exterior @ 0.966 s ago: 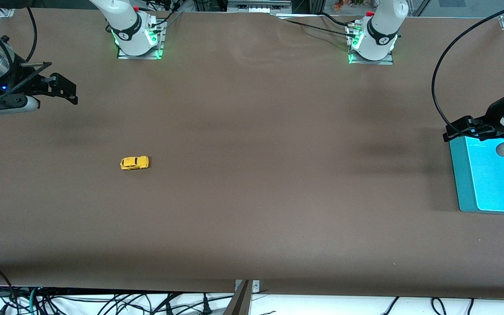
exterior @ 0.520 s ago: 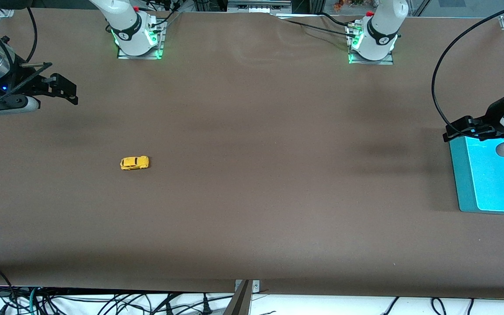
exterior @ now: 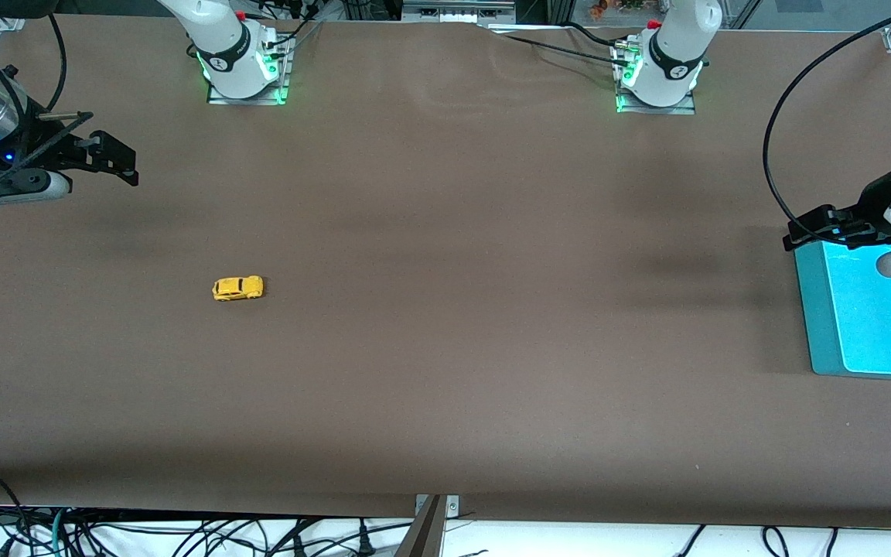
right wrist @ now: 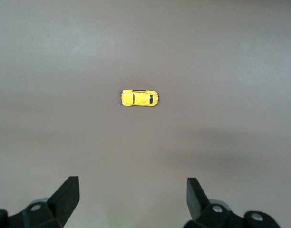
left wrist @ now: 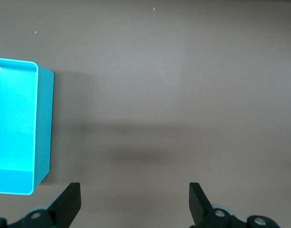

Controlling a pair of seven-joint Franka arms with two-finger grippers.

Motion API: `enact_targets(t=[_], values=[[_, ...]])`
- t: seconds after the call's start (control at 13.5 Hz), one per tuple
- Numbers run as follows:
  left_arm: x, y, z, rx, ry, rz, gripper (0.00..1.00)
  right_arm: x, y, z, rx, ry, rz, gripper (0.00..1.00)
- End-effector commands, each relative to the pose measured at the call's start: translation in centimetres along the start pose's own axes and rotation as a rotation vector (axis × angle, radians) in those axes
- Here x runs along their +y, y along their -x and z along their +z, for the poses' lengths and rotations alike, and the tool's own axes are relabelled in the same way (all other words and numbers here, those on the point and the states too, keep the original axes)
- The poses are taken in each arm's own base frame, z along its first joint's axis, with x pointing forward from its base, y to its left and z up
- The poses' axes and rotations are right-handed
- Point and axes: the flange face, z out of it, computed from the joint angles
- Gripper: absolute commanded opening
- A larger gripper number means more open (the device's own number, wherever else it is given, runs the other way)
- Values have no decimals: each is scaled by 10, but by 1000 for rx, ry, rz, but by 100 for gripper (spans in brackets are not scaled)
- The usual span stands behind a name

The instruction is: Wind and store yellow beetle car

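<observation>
The yellow beetle car (exterior: 237,288) stands alone on the brown table, toward the right arm's end; in the right wrist view the car (right wrist: 140,98) lies well ahead of the fingers. My right gripper (exterior: 117,161) hovers open and empty over the table at the right arm's end, apart from the car. At the left arm's end, my left gripper (exterior: 807,228) hangs open and empty over the edge of a teal bin (exterior: 813,309). In the left wrist view the left gripper (left wrist: 135,190) has only bare table between its fingers, and the bin (left wrist: 43,128) sits off to one side.
The teal bin is open-topped with nothing visible in it. The two arm bases (exterior: 243,73) (exterior: 658,77) stand along the table's edge farthest from the front camera. Cables (exterior: 182,538) hang below the table's near edge.
</observation>
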Motion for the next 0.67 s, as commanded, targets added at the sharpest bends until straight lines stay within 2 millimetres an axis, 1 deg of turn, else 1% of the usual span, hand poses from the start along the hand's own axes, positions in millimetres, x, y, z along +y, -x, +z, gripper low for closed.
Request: enact_targets(t=[0.0, 0.37, 0.59], values=[[0, -4, -6, 11, 28, 16, 100, 2, 2, -2, -8, -13, 4, 100], [0, -4, -6, 11, 28, 16, 100, 2, 2, -3, -6, -13, 5, 100], [0, -4, -6, 11, 28, 16, 100, 2, 3, 1, -14, -13, 5, 100]])
